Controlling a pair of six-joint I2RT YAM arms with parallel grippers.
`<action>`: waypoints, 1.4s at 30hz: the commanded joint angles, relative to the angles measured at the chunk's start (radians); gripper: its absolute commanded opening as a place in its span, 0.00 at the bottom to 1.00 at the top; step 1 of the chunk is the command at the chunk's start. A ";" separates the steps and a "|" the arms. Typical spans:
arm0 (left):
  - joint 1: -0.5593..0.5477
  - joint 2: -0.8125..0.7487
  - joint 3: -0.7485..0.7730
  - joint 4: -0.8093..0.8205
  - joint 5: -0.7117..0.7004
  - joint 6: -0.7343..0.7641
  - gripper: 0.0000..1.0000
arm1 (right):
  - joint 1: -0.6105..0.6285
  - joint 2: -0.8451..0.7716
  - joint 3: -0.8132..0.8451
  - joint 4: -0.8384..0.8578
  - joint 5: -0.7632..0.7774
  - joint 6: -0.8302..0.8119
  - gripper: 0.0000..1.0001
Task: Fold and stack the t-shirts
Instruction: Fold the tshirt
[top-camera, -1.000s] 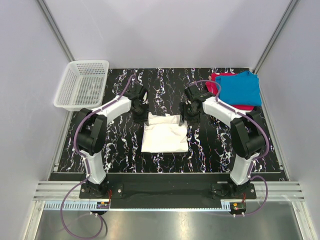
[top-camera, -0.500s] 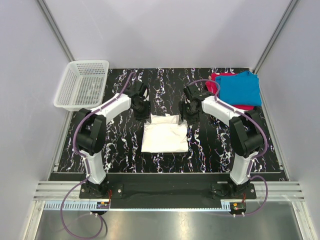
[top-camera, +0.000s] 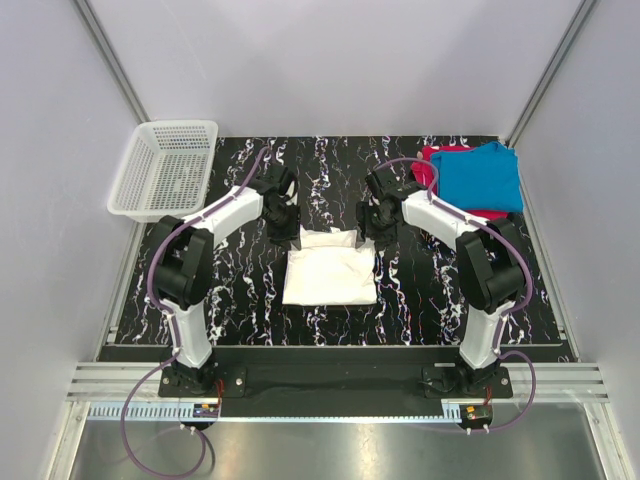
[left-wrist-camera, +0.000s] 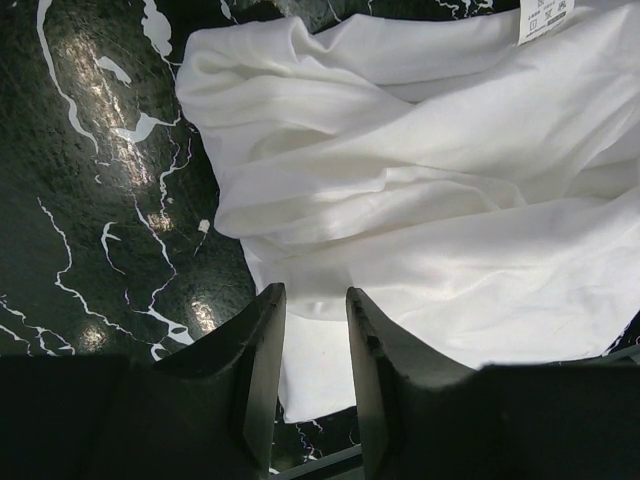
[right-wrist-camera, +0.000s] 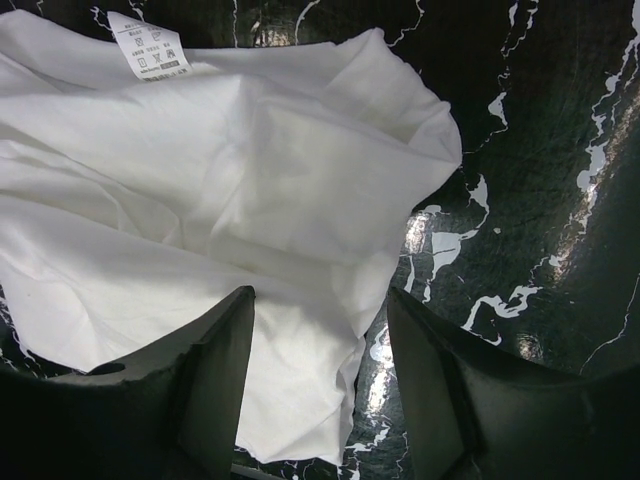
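**Stage of the task, judged from the layout.** On the black, white-veined marble-pattern table (top-camera: 420, 290), the white cloth t-shirt (top-camera: 330, 268) lies at the centre as a compact, roughly rectangular packet. Its fold appears close to finished, though the far edge is uneven.

At the far right corner, well apart from it, a plain blue cloth t-shirt (top-camera: 482, 178) lies folded on top of a red cloth t-shirt (top-camera: 428, 160), so a stack of two exists. What appears left is to tidy the white packet and carry it onto that stack. The white plastic mesh basket (top-camera: 180, 124) at the far left holds no garment that can be seen.

The left gripper (left-wrist-camera: 313, 292) hovers over the packet's far left corner, its jaws a narrow gap apart with no cloth visibly pinched between them. The right gripper (right-wrist-camera: 320, 295) hovers over the far right corner, jaws wide apart and likewise holding nothing.

**Appearance of the garment.** The fabric is soft and thin, in several overlapping layers, with shallow creases and loose, rounded corners. Only plain white shows, with no print. A small printed care label (right-wrist-camera: 148, 46) lies exposed at the far edge (suggesting an inner face is turned up there).
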 joint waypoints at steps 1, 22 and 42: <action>0.001 0.011 0.034 -0.010 0.009 0.004 0.34 | -0.001 0.009 0.042 0.006 -0.026 -0.004 0.63; 0.000 0.082 0.048 -0.006 -0.011 0.038 0.29 | -0.003 0.067 0.070 0.006 -0.049 -0.005 0.46; 0.001 0.029 0.095 -0.003 -0.046 0.026 0.00 | -0.003 0.035 0.081 0.006 -0.041 -0.002 0.00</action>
